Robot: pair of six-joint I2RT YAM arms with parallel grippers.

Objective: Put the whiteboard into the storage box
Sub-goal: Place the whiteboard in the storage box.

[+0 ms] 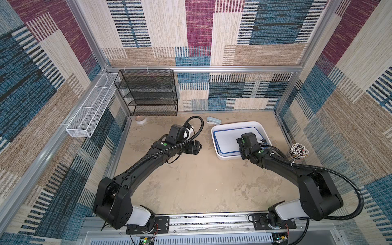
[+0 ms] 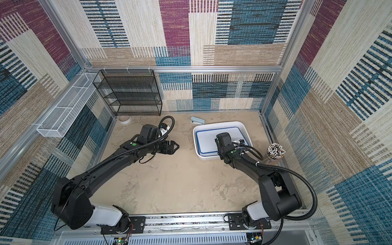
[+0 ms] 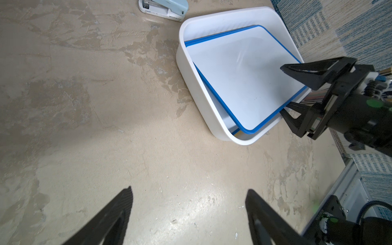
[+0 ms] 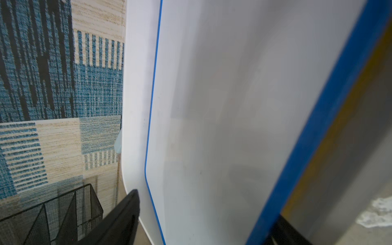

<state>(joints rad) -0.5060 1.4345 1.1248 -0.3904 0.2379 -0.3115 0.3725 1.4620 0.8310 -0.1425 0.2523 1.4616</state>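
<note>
The whiteboard (image 1: pixel 229 140) (image 2: pixel 207 140), white with a blue frame, lies tilted inside the white storage box (image 1: pixel 228 157) (image 2: pixel 209 158). In the left wrist view the whiteboard (image 3: pixel 244 80) has its near edge raised at the box (image 3: pixel 191 84) rim. My right gripper (image 3: pixel 281 90) (image 1: pixel 240 146) is open, one finger above that edge and one below, neither pressing on it. The right wrist view shows the board (image 4: pixel 233 106) between the spread fingers of the gripper (image 4: pixel 206 203). My left gripper (image 1: pixel 199 148) (image 3: pixel 189 189) hangs open and empty over bare table, left of the box.
A light blue stapler (image 1: pixel 213 121) lies just behind the box. A cup of pens (image 1: pixel 299 152) stands to its right by the wall. A tape roll (image 1: pixel 140 118), a black mesh rack (image 1: pixel 148 93) and a white wire basket (image 1: pixel 91 110) are at the back left.
</note>
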